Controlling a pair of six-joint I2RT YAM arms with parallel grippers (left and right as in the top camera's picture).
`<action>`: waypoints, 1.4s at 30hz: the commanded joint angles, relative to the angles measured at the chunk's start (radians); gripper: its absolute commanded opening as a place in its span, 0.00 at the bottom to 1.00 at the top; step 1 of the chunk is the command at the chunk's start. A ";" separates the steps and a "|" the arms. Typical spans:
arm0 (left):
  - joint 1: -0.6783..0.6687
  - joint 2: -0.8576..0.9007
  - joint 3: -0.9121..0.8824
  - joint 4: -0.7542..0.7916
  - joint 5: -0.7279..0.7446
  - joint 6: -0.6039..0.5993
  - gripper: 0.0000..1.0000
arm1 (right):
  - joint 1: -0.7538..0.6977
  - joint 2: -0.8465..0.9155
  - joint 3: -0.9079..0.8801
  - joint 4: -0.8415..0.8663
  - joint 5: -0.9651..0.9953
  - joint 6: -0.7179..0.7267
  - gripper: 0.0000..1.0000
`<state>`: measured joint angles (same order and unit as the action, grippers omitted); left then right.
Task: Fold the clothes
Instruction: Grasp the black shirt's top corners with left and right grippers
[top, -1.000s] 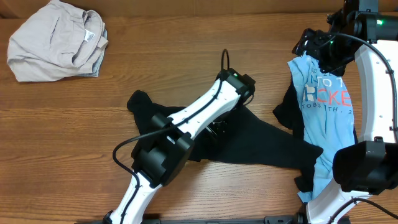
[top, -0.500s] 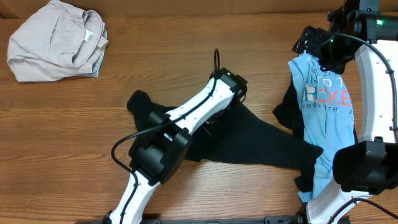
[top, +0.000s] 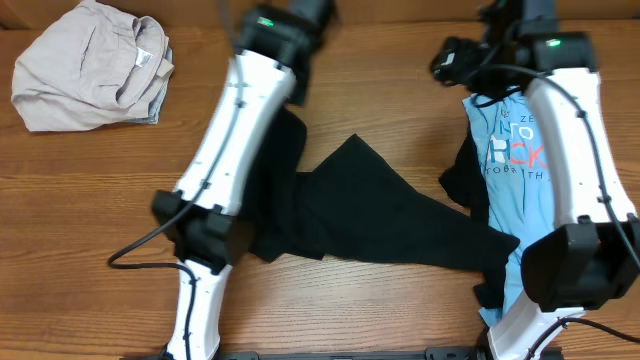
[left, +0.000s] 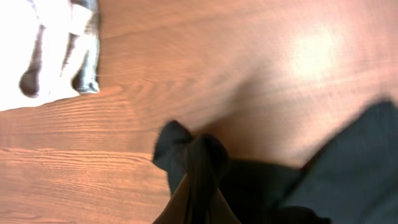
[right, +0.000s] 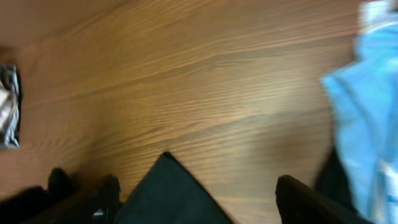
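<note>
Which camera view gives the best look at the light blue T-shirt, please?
The overhead view: the light blue T-shirt shows over most of its length, lettering visible, though the right arm crosses part of it. The right wrist view catches only a blurred blue edge; the left wrist view shows none of it.

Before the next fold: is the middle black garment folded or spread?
Spread: the black garment sprawls loosely, one end pinched in the left gripper.

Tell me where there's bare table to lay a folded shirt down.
The biggest bare patch is the table at lower left, below the beige garment and beside the left arm. A smaller one sits top centre, between the left arm and the right arm, above the black garment. The right side is crowded: the blue T-shirt with the right arm over it.
</note>
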<state>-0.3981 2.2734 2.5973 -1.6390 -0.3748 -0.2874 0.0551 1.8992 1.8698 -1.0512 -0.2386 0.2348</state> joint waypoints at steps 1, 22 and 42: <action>0.097 -0.030 0.065 -0.009 0.066 -0.039 0.04 | 0.055 -0.023 -0.104 0.076 -0.008 0.000 0.78; 0.328 -0.029 0.064 -0.009 0.229 -0.023 0.04 | 0.376 0.195 -0.406 0.486 0.340 -0.087 0.66; 0.332 -0.029 0.064 0.003 0.218 -0.023 0.04 | 0.395 0.274 -0.402 0.464 0.237 -0.209 0.26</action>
<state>-0.0700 2.2631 2.6434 -1.6371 -0.1528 -0.3122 0.4366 2.1365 1.4662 -0.5793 0.0486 0.0498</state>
